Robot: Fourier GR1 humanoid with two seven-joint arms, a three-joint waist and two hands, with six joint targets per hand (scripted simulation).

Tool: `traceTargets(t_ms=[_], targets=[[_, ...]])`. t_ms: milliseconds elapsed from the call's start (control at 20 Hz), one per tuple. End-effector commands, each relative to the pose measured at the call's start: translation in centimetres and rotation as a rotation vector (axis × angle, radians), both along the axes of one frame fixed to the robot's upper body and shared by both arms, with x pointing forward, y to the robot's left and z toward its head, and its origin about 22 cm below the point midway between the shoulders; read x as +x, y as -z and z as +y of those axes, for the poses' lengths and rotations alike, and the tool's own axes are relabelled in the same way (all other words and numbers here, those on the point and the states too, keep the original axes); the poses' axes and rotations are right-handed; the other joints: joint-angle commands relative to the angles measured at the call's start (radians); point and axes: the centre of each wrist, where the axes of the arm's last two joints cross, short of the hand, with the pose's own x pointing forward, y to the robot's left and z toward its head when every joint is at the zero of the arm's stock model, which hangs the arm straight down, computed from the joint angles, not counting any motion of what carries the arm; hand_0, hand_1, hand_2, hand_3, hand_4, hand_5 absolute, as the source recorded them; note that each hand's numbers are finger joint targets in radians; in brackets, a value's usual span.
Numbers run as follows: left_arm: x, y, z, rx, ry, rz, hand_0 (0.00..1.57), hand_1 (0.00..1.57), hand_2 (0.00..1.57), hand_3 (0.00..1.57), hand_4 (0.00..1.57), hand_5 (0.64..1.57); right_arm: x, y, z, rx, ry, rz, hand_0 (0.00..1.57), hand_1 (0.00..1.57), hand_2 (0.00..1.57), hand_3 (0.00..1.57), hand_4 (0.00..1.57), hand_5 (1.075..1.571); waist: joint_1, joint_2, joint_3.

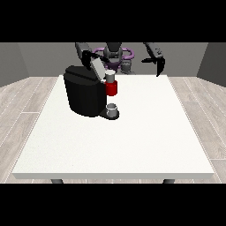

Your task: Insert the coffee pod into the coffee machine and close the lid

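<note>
large white table point(132, 145) across the frame's middle. upper left: bulky black coffee machine point(84, 95), grey lid point(98, 69) tilted open, hand at the view's left point(90, 56) above it, fingers unclear. small grey coffee pod point(110, 76) atop red holder point(111, 88); grey cup point(112, 109) beneath. upper right: hand at the view's right point(159, 66) hanging, fingers straight, holding nothing.

Robot hand at the view's left point(89, 56) raised, robot hand at the view's right point(160, 65) hanging fingers-down

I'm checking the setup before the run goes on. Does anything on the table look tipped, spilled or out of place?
Nothing stands out. The black coffee machine stands upright on the white table with its lid raised, the red holder at its front and a small cup upright below. No spill shows.
</note>
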Motion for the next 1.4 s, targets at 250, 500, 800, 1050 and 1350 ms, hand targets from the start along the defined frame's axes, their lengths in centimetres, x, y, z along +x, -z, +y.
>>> traceTargets(t_ms=[250,500,800,1050,1350], targets=[[-0.3,-0.4,2.3,0.004,-0.005,-0.007,0.0,0.0,0.0,0.0,0.37,1.571,2.9,-1.9,-1.3,0.016,0.017,-0.014,0.0,0.0,0.0,0.0,0.44,1.571,0.003,0.037,-0.0001],[1.0,-0.5,1.6,0.0,-0.011,-0.056,0.0,0.0,0.0,0.0,0.34,1.571,3.4,-2.7,0.2,-0.008,-0.042,-0.012,0.0,0.0,0.0,0.0,0.27,1.571,-0.018,0.068,-0.0004],[0.5,0.8,1.0,-0.021,-0.034,0.01,0.0,0.0,0.0,0.0,0.37,1.571,2.1,0.0,3.2,-0.013,-0.073,0.0,0.0,0.0,0.0,0.0,0.44,1.571,-0.03,0.054,-0.0004],[1.5,0.0,1.5,-0.013,-0.038,-0.014,0.0,0.0,0.0,0.0,0.35,1.571,3.5,-2.6,4.5,-0.058,-0.104,0.004,0.0,0.0,0.0,0.0,0.45,1.571,0.001,0.056,-0.0005],[2.5,-0.3,-0.6,-0.026,0.001,-0.015,0.0,0.0,0.0,0.0,0.33,1.571,4.3,-5.0,5.9,-0.101,-0.098,-0.042,0.0,0.0,0.0,0.0,0.44,1.571,0.033,0.07,-0.0005]])
